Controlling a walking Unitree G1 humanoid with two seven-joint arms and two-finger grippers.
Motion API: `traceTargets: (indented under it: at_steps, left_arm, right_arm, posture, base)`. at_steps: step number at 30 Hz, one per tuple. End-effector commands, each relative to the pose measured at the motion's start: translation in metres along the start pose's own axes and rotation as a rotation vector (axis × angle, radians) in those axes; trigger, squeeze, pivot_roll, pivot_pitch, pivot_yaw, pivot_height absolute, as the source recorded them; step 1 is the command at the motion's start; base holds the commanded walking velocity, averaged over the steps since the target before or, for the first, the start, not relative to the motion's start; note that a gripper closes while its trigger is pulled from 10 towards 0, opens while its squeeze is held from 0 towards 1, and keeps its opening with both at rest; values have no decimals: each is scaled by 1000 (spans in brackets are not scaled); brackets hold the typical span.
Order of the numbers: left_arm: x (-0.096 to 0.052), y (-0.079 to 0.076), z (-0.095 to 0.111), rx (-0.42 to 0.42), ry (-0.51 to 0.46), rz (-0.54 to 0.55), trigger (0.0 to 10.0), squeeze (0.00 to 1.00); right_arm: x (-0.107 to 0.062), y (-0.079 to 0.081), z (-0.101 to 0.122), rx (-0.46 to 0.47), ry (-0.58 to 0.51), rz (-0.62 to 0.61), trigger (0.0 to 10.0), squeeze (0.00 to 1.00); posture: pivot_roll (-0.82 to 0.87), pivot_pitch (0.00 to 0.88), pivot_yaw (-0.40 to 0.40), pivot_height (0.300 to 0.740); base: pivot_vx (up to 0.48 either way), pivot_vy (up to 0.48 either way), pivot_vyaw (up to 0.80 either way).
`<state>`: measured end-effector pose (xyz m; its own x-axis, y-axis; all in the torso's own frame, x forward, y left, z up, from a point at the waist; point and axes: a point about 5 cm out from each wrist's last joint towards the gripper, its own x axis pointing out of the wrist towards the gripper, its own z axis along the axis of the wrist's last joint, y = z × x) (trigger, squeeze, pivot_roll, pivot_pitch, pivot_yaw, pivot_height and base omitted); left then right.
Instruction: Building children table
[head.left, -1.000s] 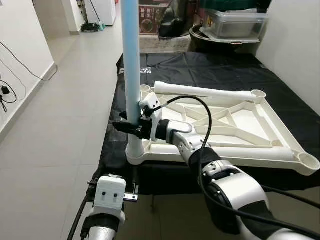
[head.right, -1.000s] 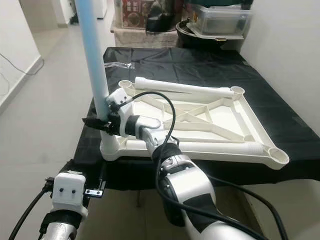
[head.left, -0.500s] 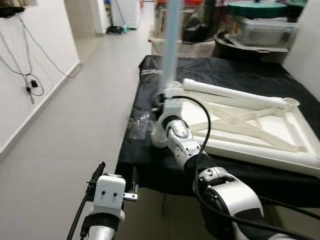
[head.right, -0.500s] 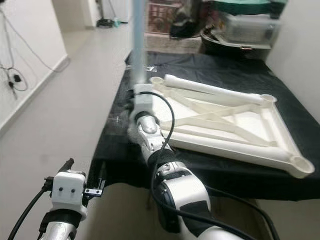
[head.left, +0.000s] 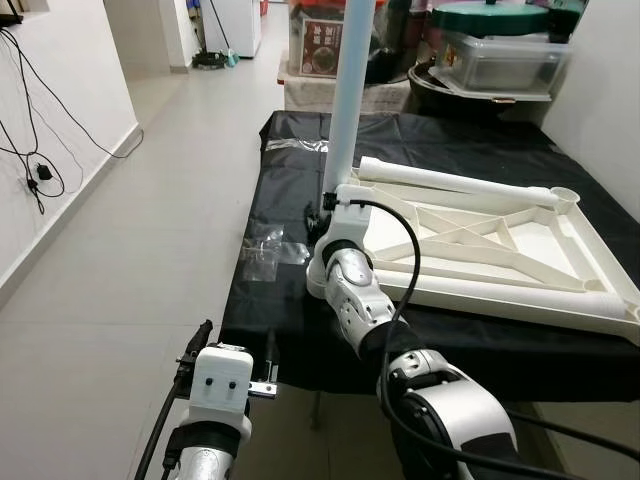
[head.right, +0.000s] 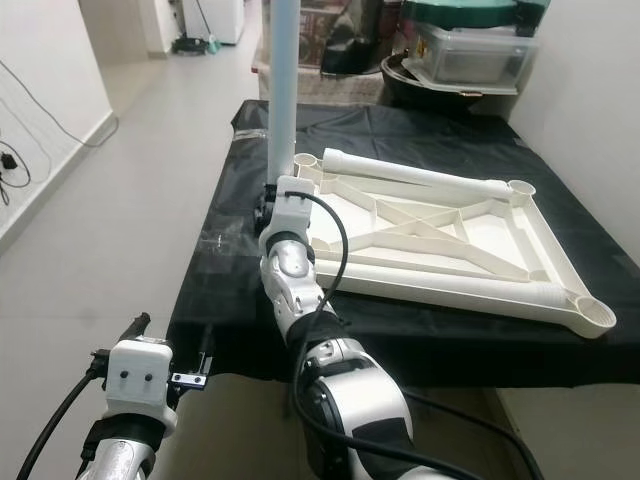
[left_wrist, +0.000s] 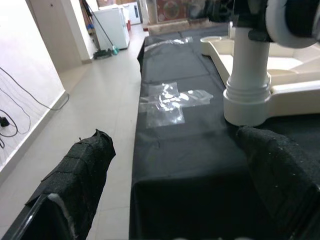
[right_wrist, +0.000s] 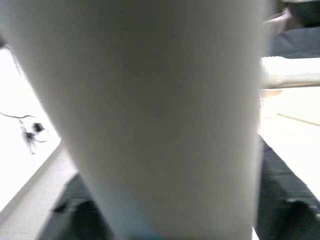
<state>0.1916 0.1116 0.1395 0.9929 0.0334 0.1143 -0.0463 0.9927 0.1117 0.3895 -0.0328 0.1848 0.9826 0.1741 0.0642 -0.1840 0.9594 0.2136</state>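
- Upturned white tabletop (head.right: 440, 235) flat on the black-draped desk (head.right: 400, 135), ribs and corner sockets facing up.
- Pale blue-white leg (head.left: 348, 100) upright in the corner socket (left_wrist: 245, 107) nearest the robot's left, long axis vertical, top running out of frame.
- Right pincer (head.left: 330, 205) reached forward across the desk edge, pressed to the leg just above the socket; leg looming directly ahead of it in the right wrist view; fingers hidden behind the wrist housing, so clamped or loose cannot be told.
- Left pincer (left_wrist: 175, 175) low and short of the desk edge, black padded fingers (left_wrist: 80, 165) spread apart on nothing; seated leg ahead and toward the robot's right of it.
- A second white leg (head.right: 410, 175) lying along the tabletop's far rim, long axis crosswise to the robot, well beyond both arms.
- Right arm clearly the nearer to the standing leg; likely call: closing on it from the side.
- Crumpled clear plastic wrap (head.left: 270, 250) on the cloth just beside the socket.
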Motion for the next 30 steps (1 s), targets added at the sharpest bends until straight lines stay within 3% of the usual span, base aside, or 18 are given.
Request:
traceTargets:
  at_steps: [1, 4, 5, 6, 7, 8, 9, 12, 13, 16, 23, 29, 30]
  left_arm:
    - [0, -3, -4, -20, 31, 8, 10000, 0]
    - [0, -2, -4, -21, 31, 6, 10000, 0]
    - [0, -2, -4, -19, 30, 3, 10000, 0]
    - [1, -2, -4, -18, 30, 2, 10000, 0]
    - [1, -2, -4, -18, 30, 2, 10000, 0]
    - [1, -2, -4, -17, 30, 2, 10000, 0]
    - [1, -2, -4, -17, 30, 2, 10000, 0]
    - [1, -1, -5, -10, 31, -1, 10000, 0]
    - [1, -1, -5, -10, 31, -1, 10000, 0]
    - [1, -1, -5, -6, 30, -6, 10000, 0]
    - [-2, -2, -4, -4, 33, -2, 10000, 0]
    - [-4, -4, -3, -10, 34, 1, 10000, 0]
    - [-5, -4, -3, -12, 35, 1, 10000, 0]
  right_arm:
    - [-1, 1, 3, 8, -34, 14, 10000, 1000]
    - [-1, 4, 4, 36, -36, 82, 10000, 1000]
    - [-1, 7, 7, 42, -50, 181, 10000, 0]
    - [0, 7, 11, 35, -36, 347, 10000, 0]
    - [0, 7, 11, 35, -36, 347, 10000, 0]
    - [-1, 7, 13, 28, -25, 459, 10000, 0]
    - [-1, 7, 13, 28, -25, 459, 10000, 0]
    - [-3, 7, 15, -74, 86, 748, 10000, 0]
    - [-3, 7, 15, -74, 86, 748, 10000, 0]
    - [-6, 11, 22, -60, 175, 978, 10000, 0]
    - [-16, 19, 16, -38, 288, 1196, 10000, 0]
    - [-21, 23, 18, -39, 319, 1319, 10000, 0]
    - [-22, 25, 18, -37, 321, 1346, 7333, 0]
  posture:
    - [89, 65, -58, 740]
    - [84, 65, -50, 740]
    - [86, 63, -48, 740]
    - [96, 61, -53, 740]
    - [96, 61, -53, 740]
    - [96, 61, -53, 740]
    - [96, 61, -53, 740]
    - [103, 56, -39, 740]
    - [103, 56, -39, 740]
    - [103, 56, -39, 740]
    - [163, 57, -67, 740]
    - [164, 60, -68, 740]
    - [166, 61, -71, 740]
  base:
    - [0, 0, 0]
    - [0, 0, 0]
    - [0, 0, 0]
    - [0, 0, 0]
    - [0, 0, 0]
    - [0, 0, 0]
    - [0, 0, 0]
    - [0, 0, 0]
    - [0, 0, 0]
    - [0, 0, 0]
    - [0, 0, 0]
    - [0, 0, 0]
    - [0, 0, 0]
